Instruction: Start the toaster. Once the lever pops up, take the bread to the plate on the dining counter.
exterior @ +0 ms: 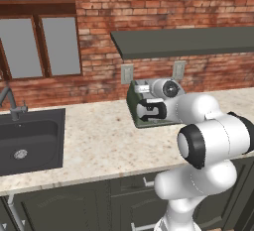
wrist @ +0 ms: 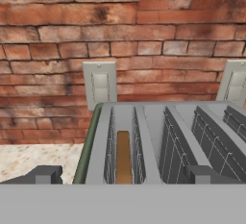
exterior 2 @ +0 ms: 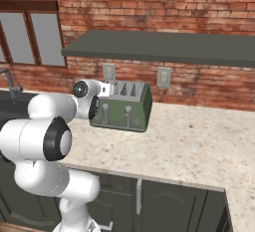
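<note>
Hand view looks down on the toaster against the brick wall, the bread sunk in its leftmost slot, gripper spread wide and empty above it, so I'd drop to the front lever and press squarely down

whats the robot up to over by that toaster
The white arm has its gripper open above the green toaster, which sits on the stone counter against the brick wall. From the hand camera, a slice of bread sits down in the leftmost slot. The gripper holds nothing and the bread has not been lifted out. A dark sink lies off to the left.
</note>
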